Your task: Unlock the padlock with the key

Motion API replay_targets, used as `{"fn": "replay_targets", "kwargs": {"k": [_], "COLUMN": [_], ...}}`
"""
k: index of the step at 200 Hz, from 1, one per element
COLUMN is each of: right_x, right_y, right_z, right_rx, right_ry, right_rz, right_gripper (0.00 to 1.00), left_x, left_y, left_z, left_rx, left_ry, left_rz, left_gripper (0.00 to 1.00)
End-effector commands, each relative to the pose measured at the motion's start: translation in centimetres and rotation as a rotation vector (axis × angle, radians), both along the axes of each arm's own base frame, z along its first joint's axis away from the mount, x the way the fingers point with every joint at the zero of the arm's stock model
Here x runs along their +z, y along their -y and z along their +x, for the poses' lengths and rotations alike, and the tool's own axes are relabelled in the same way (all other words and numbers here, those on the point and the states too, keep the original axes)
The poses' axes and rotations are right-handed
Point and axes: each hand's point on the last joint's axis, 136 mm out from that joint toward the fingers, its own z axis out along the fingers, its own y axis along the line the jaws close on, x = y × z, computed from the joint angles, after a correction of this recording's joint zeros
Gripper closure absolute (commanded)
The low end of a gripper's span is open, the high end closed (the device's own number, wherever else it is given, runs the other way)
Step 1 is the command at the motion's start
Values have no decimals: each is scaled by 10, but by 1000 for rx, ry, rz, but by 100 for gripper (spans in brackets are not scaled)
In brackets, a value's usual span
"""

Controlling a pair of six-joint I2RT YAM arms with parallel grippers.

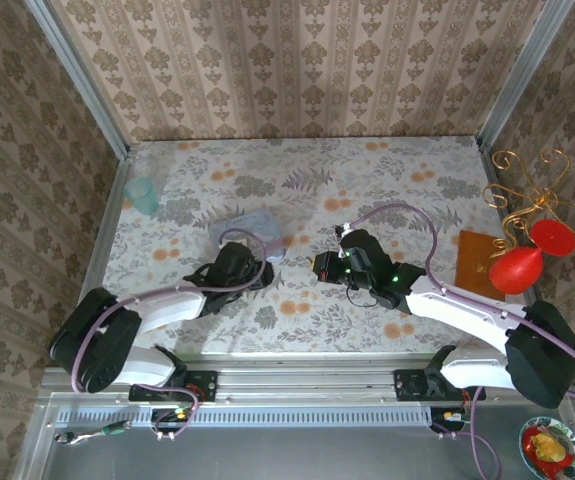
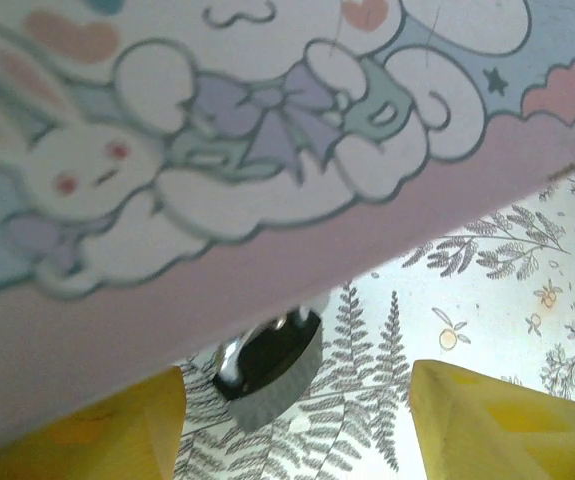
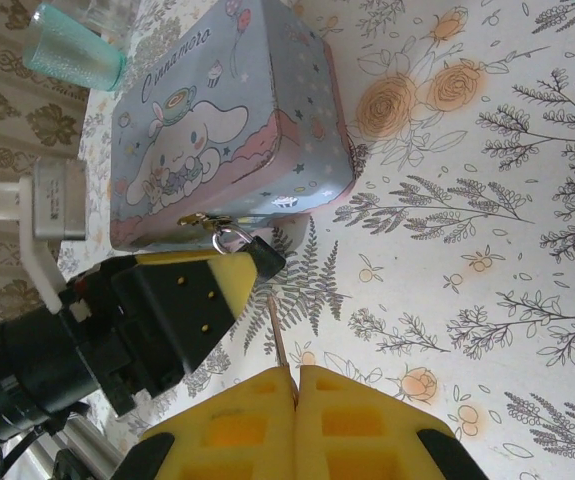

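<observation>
Left wrist view: padlock [image 2: 267, 365] hangs from the box's latch between the spread fingers of the left gripper [image 2: 297, 405]

1. Position, left side. The left gripper's two yellow fingers [image 2: 97, 430] stand apart, at 8 o'clock and 4 o'clock of the padlock. Neither touches it. The padlock hangs by its shackle from the latch of the cartoon-printed box [image 2: 267, 120], which lies at 12 o'clock of the gripper.

2. Position, right side. In the right wrist view the right gripper [image 3: 295, 375] has its fingers pressed together, pinching the key [image 3: 278, 330]. The thin shaft points to 12 o'clock. Its tip is just beside the padlock's black body, but contact cannot be told.

3. Count. One padlock, one key, one box, two grippers, and one teal cup [image 1: 142, 195] at 10 o'clock of the box.

4. Obscured.
- The top of the shackle is cut off by the box edge in the left wrist view.
- The key's head is buried between the right fingers.
- The keyhole cannot be made out.
- The box runs past the frame in the left wrist view.
</observation>
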Motion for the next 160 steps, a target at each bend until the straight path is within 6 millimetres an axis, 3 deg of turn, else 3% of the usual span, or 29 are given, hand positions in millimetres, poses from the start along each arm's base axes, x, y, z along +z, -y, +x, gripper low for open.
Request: {"fn": "replay_targets", "kwargs": {"k": [1, 57, 104, 160], "right_x": [-3, 0, 1, 0], "right_y": [-3, -18, -27, -29], "right_z": [2, -2, -5, -8], "right_rx": [-7, 31, 53, 63], "right_ry": [-2, 11, 17, 21], "right_rz": [13, 22, 18, 20], "right_gripper": [100, 100, 100, 100], "left_x": [2, 19, 9, -1], "left_y": [-4, 3, -11, -1], "left_z": [-6, -16, -7, 6], "left_rx": [-40, -113, -53, -46], "left_ry": [48, 170, 152, 122], "left_rz": [-43, -208, -212, -261], "left_gripper": [38, 40, 40, 46]}}
